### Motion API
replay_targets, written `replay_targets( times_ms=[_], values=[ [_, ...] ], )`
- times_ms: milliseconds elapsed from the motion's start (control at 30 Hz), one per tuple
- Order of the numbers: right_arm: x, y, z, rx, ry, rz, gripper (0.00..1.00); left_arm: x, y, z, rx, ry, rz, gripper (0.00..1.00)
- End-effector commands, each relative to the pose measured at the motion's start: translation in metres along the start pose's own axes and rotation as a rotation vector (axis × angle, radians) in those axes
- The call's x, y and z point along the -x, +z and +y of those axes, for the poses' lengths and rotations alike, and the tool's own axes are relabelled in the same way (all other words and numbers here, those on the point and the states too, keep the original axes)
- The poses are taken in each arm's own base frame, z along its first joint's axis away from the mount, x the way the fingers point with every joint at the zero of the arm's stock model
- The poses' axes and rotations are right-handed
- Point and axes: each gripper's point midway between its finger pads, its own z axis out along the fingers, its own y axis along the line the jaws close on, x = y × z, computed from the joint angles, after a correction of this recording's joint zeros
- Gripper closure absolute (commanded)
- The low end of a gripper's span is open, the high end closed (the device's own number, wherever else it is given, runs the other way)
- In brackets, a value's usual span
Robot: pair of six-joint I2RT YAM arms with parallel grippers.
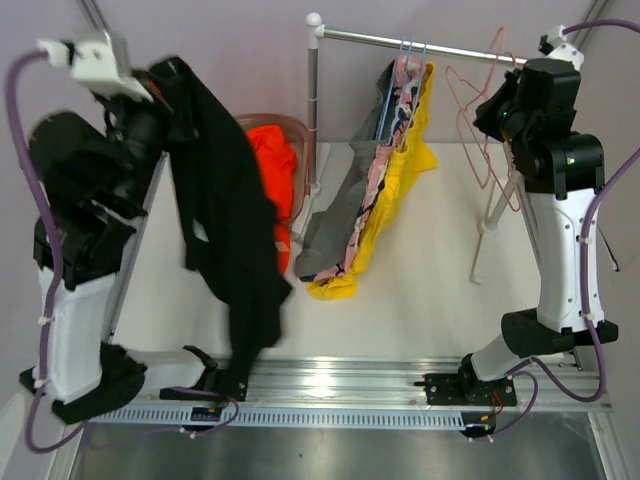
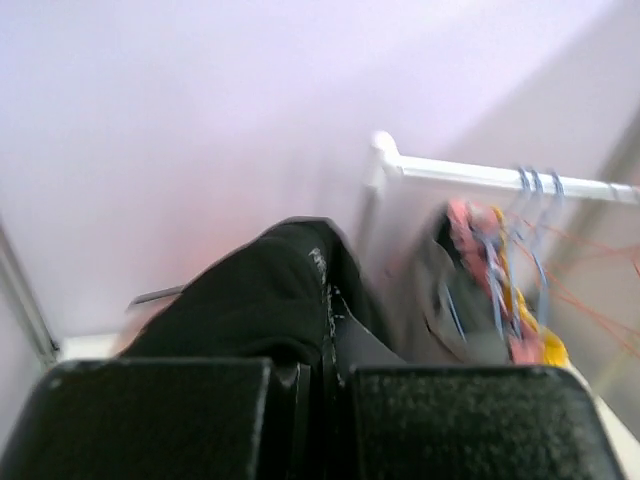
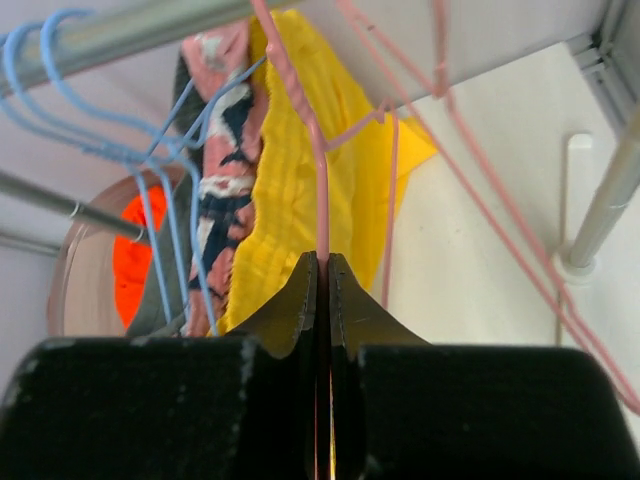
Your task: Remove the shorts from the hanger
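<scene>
From above: the left gripper is high over the table's left edge, and the black shorts hang from it in a long drape. Their lower end dangles past the near edge. Along the far edge stands the rail on its white post. To the post's left, a clear basket holds the orange shorts.

Three pairs hang from the rail on blue hangers: the grey shorts on the left, the pink patterned shorts in the middle and the yellow shorts on the right. Their hems trail onto the table. Toward the far right corner, the right gripper sits against a bare pink hanger.

The left wrist view is blurry. The left gripper has its fingers drawn close together with a fold of the black shorts pinched in the slit. The rail and the hanging clothes are smeared behind.

On the right wrist, the right gripper has its fingers pressed tight on the wire of the pink hanger. Just behind hang the yellow shorts and, to their left, the pink patterned shorts among the blue hangers. The orange shorts glow in the basket at lower left, under the rail.
</scene>
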Motion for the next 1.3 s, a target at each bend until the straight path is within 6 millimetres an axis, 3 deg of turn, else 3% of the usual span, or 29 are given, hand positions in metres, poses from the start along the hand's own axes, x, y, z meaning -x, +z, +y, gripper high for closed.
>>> replay_targets(
  times_ms=[0, 100, 133, 167, 200, 267, 300, 367, 400, 433, 467, 500, 533, 600, 633, 667, 700, 767, 800, 933, 967, 1000, 1067, 1100, 1133, 1167, 1200, 1233, 1267],
  values=[
    [0.043, -0.011, 0.000, 0.052, 0.026, -0.138, 1.00, -0.033, 0.074, -0.001, -0.060, 0.107, 0.116, 1.00],
    [0.031, 0.008, -0.006, 0.042, 0.031, -0.109, 1.00, -0.041, 0.146, 0.029, -0.058, 0.024, 0.076, 1.00],
    [0.028, 0.012, -0.007, 0.041, 0.032, -0.099, 1.00, -0.053, 0.164, 0.020, -0.145, -0.002, 0.090, 1.00],
    [0.023, 0.018, -0.009, 0.036, 0.028, -0.085, 1.00, -0.039, 0.175, 0.020, -0.173, -0.024, 0.037, 1.00],
    [0.021, 0.020, -0.009, 0.038, 0.024, -0.079, 1.00, -0.066, 0.208, 0.026, -0.184, -0.049, 0.045, 1.00],
    [0.015, 0.027, -0.012, 0.030, 0.020, -0.063, 1.00, -0.099, 0.232, 0.035, -0.206, -0.116, 0.089, 1.00],
    [0.014, 0.028, -0.010, 0.041, 0.019, -0.061, 1.00, -0.132, 0.248, 0.040, -0.194, -0.135, 0.142, 1.00],
    [0.008, 0.032, -0.010, 0.044, 0.013, -0.046, 1.00, -0.166, 0.261, 0.045, -0.183, -0.150, 0.199, 1.00],
    [0.006, 0.032, -0.011, 0.043, 0.011, -0.041, 1.00, -0.197, 0.270, 0.051, -0.163, -0.164, 0.256, 1.00],
    [0.005, 0.032, -0.010, 0.045, 0.009, -0.037, 1.00, -0.211, 0.272, 0.054, -0.153, -0.170, 0.282, 1.00],
    [0.005, 0.032, -0.012, 0.041, 0.006, -0.037, 1.00, -0.222, 0.273, 0.057, -0.135, -0.173, 0.301, 1.00],
    [0.003, 0.033, -0.012, 0.039, 0.005, -0.035, 1.00, -0.258, 0.272, 0.064, -0.107, -0.185, 0.375, 1.00],
    [0.002, 0.033, -0.013, 0.041, 0.005, -0.032, 1.00, -0.261, 0.268, 0.065, -0.095, -0.187, 0.384, 1.00],
    [0.001, 0.030, -0.013, 0.043, 0.007, -0.037, 1.00, -0.300, 0.259, 0.073, -0.056, -0.204, 0.460, 0.99],
    [0.001, 0.029, -0.013, 0.044, 0.009, -0.036, 1.00, -0.288, 0.255, 0.072, -0.056, -0.205, 0.436, 0.94],
    [0.001, 0.028, -0.014, 0.044, 0.009, -0.036, 1.00, -0.303, 0.250, 0.075, -0.044, -0.210, 0.467, 0.87],
    [0.000, 0.028, -0.015, 0.041, 0.008, -0.032, 1.00, -0.310, 0.246, 0.076, -0.031, -0.213, 0.487, 0.71],
    [-0.001, 0.026, -0.014, 0.042, 0.009, -0.032, 1.00, -0.312, 0.238, 0.077, -0.021, -0.207, 0.517, 0.49],
    [-0.003, 0.026, -0.015, 0.042, 0.010, -0.027, 1.00, -0.311, 0.235, 0.078, -0.016, -0.208, 0.526, 0.31],
    [-0.007, 0.028, -0.016, 0.040, 0.008, -0.016, 1.00, -0.297, 0.214, 0.078, 0.006, -0.188, 0.530, 0.19],
    [-0.009, 0.029, -0.018, 0.035, 0.007, -0.012, 1.00, -0.282, 0.205, 0.077, 0.004, -0.180, 0.499, 0.15],
    [-0.010, 0.028, -0.018, 0.033, 0.008, -0.009, 1.00, -0.285, 0.197, 0.078, 0.013, -0.177, 0.505, 0.06],
    [-0.013, 0.028, -0.020, 0.025, 0.009, 0.004, 1.00, -0.270, 0.181, 0.075, 0.012, -0.170, 0.477, 0.02],
    [-0.012, 0.024, -0.020, 0.027, 0.009, 0.001, 0.88, -0.260, 0.177, 0.073, 0.006, -0.167, 0.458, 0.01],
    [-0.012, 0.022, -0.021, 0.024, 0.009, 0.000, 0.43, -0.254, 0.172, 0.073, 0.011, -0.163, 0.451, 0.01],
    [-0.014, 0.021, -0.024, 0.016, 0.010, 0.002, 0.25, -0.256, 0.165, 0.071, 0.009, -0.160, 0.462, 0.01],
    [-0.013, 0.019, -0.027, 0.001, 0.013, -0.005, 0.08, -0.236, 0.156, 0.067, 0.001, -0.158, 0.428, 0.01],
    [-0.009, 0.012, -0.028, -0.004, 0.016, -0.019, 0.01, -0.230, 0.149, 0.066, 0.001, -0.157, 0.423, 0.01],
    [-0.009, 0.010, -0.032, -0.018, 0.009, -0.019, 0.01, -0.228, 0.143, 0.065, 0.002, -0.158, 0.425, 0.01]
  ],
)
